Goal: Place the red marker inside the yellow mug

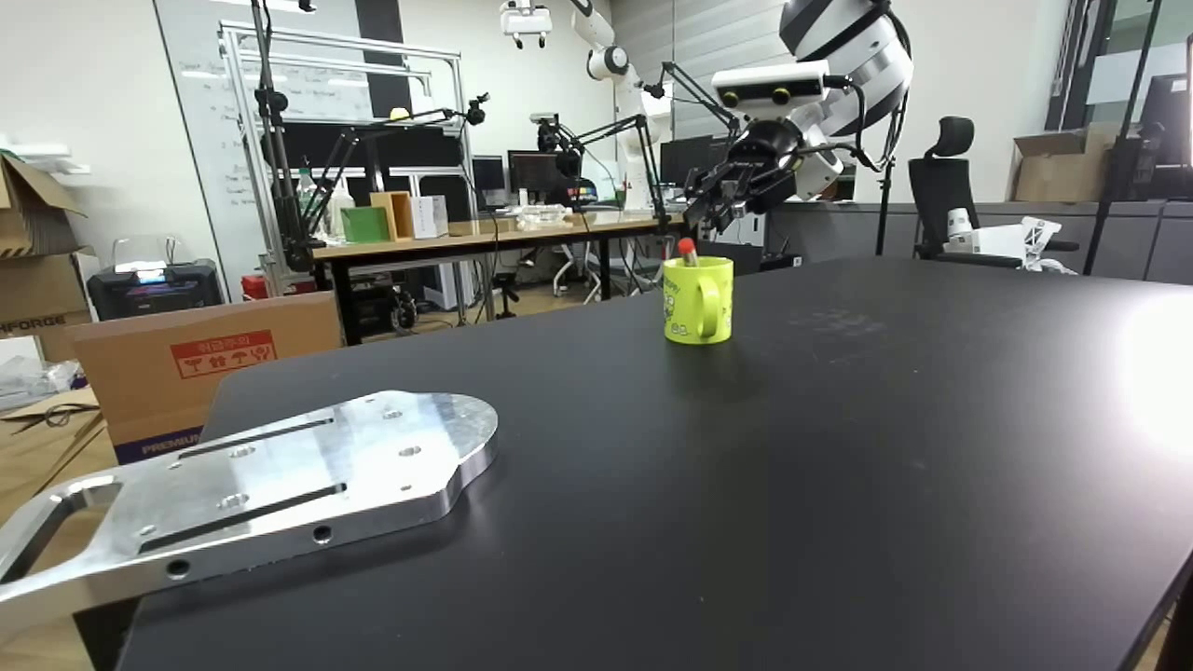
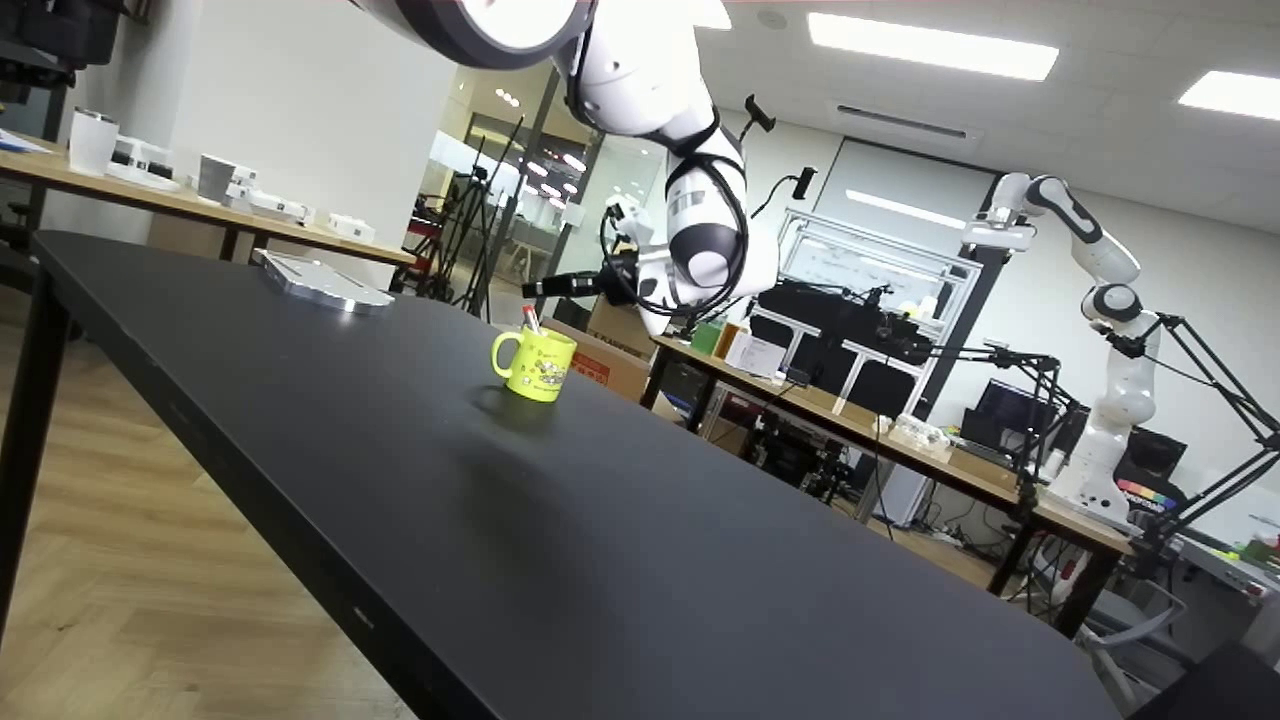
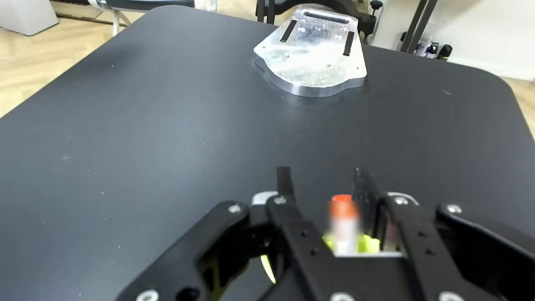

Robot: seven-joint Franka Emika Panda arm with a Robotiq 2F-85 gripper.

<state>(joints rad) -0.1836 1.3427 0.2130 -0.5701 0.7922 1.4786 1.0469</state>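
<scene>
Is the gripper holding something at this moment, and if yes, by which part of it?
Nothing is held: the gripper is open, its fingers apart, and the red marker rests in the yellow mug.

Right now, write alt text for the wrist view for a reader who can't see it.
The red marker, red end up and blurred, shows between the open black fingers, with slivers of the yellow mug lower down. Farther back, a slotted metal plate lies on the black table.
</scene>
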